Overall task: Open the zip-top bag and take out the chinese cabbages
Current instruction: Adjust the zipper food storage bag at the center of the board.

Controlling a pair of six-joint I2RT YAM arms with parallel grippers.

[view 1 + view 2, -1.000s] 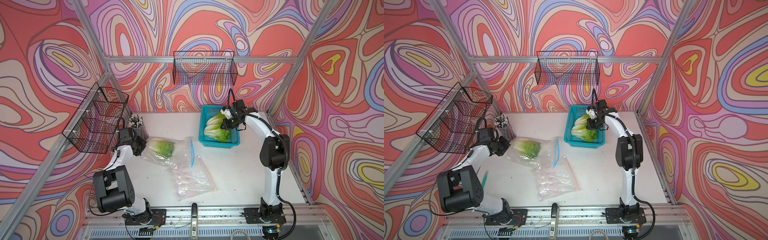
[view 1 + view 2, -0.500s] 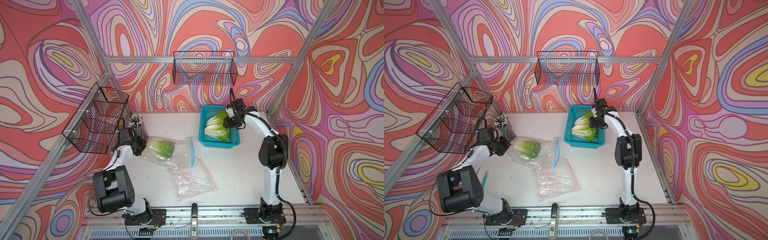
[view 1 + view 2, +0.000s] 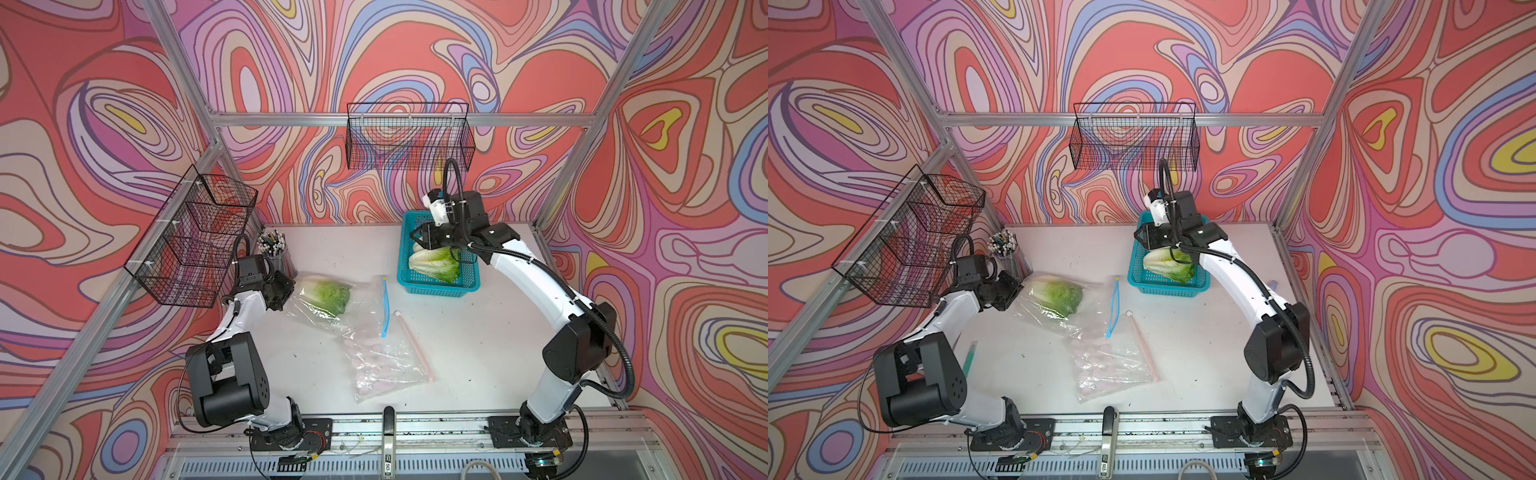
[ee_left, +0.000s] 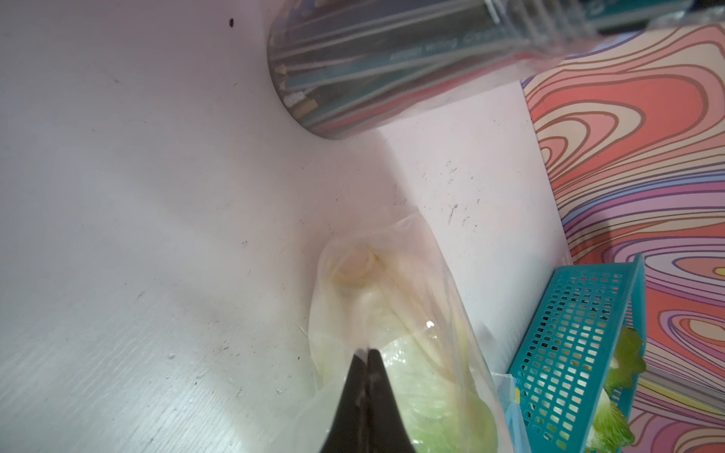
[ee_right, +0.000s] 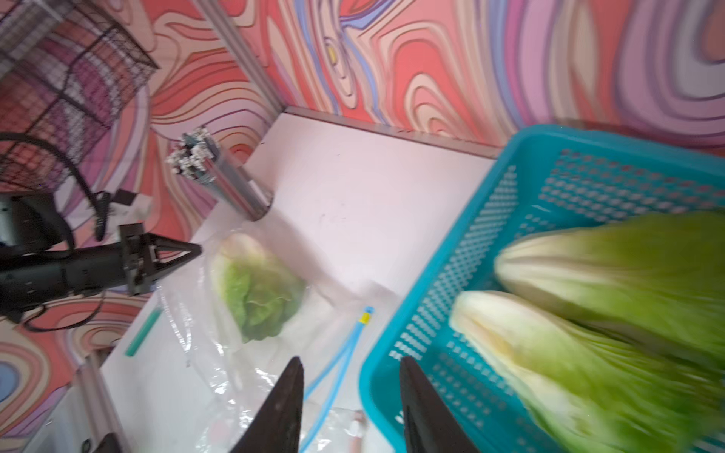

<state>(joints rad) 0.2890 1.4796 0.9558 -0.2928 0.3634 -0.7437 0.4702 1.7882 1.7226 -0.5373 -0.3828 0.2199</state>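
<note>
The clear zip-top bag point(image 3: 361, 297) lies on the white table with its blue zip point(image 3: 384, 307) toward the basket. One of the chinese cabbages point(image 3: 326, 293) is inside it. My left gripper point(image 3: 286, 291) is shut on the bag's closed end, pinching the film point(image 4: 367, 355) just over that cabbage point(image 4: 431, 392). Two more cabbages point(image 5: 627, 266) point(image 5: 549, 361) lie side by side in the teal basket point(image 3: 436, 289). My right gripper point(image 3: 419, 239) hovers over the basket's left rim, open, with nothing between its fingers point(image 5: 288, 392).
A second clear bag point(image 3: 386, 361) with pale pink spots and a pink zip lies nearer the front. A cup of pencils point(image 3: 274, 249) stands just behind my left gripper. A green stick point(image 3: 970, 359) lies by the left arm. Black wire baskets point(image 3: 195, 241) point(image 3: 409, 137) hang on the walls.
My right gripper has opened, left a cabbage in the basket and lifted away toward the basket's left rim. The left gripper and the bag have stayed where they were.
</note>
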